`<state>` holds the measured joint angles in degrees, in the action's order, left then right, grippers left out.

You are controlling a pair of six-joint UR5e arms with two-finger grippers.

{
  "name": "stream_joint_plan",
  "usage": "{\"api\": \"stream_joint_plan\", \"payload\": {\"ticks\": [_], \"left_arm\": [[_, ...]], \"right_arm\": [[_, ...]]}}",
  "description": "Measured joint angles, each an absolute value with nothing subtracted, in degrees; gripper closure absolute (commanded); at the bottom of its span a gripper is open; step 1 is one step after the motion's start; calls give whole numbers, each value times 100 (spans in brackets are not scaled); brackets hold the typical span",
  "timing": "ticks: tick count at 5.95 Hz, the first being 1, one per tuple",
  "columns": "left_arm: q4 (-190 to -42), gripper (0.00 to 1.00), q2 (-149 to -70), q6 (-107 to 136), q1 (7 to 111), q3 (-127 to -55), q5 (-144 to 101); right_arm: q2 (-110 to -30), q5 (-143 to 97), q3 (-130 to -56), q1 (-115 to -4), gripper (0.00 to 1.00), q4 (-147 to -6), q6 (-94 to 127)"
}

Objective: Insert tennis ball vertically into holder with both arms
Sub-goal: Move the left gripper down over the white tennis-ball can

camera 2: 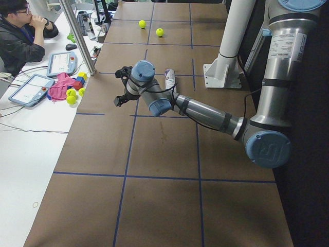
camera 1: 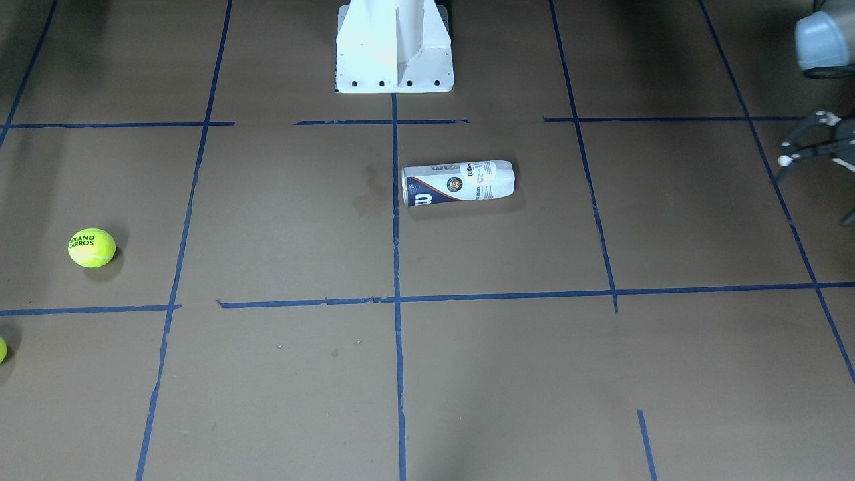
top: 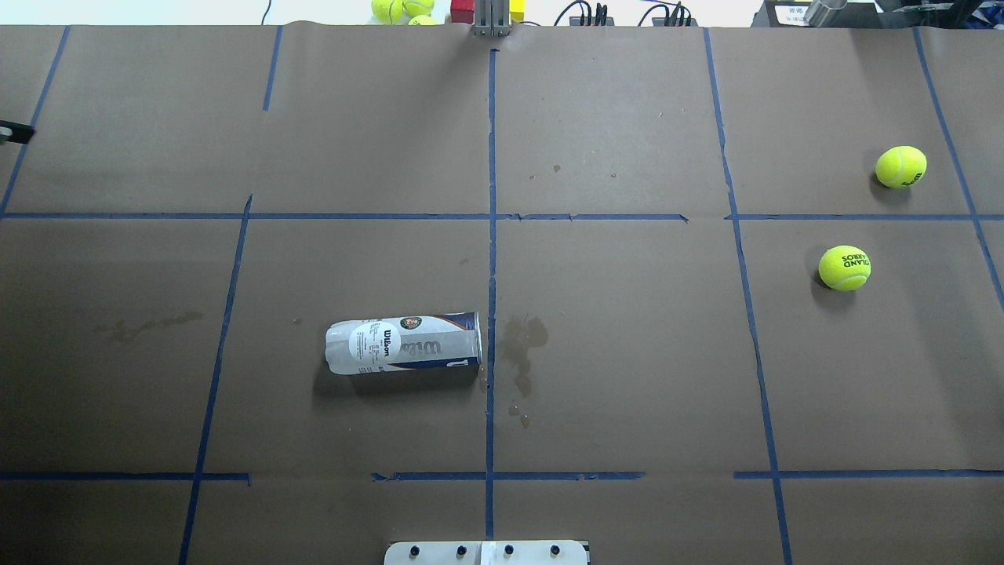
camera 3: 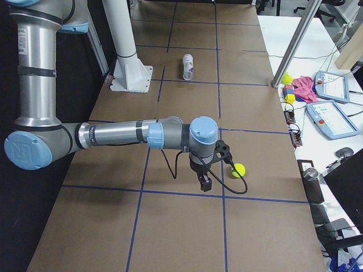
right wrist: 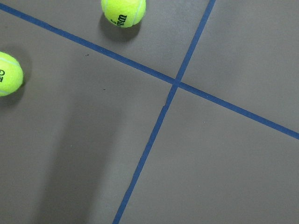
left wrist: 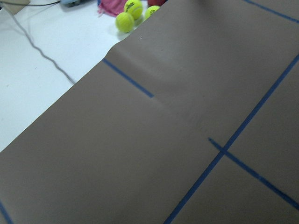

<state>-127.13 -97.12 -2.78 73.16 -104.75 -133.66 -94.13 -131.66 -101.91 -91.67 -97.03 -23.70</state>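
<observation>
Front view: the holder (camera 1: 457,182) lies on its side mid-table (camera 1: 267,220), its mouth at the centre tape line (camera 1: 395,254). The left pincer (camera 1: 807,140) hovers at the edge, fingers spread.

Overhead: a tennis ball (top: 845,267) and a second ball (top: 900,166) sit well apart from the holder.

Right-side view: the right pincer (camera 3: 212,168) hangs near one ball. Its grip is open.

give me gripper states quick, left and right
Left gripper: open, holding nothing.
Right gripper: open; it shows only in the right side view.
</observation>
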Motion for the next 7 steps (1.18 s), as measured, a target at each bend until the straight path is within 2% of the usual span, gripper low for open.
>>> {"api": "stream_joint_plan", "payload": {"ticks": [3, 7], "left_arm": [[-12661, 0, -10420, 254, 6240, -10818, -13339], [-10480, 0, -11715, 319, 5184, -11020, -13190]], "right_arm": [[-9421, -13168, -10187, -9169, 0, -9703, -2371], [-9428, -13168, -10204, -9168, 0, -9703, -2371]]}}
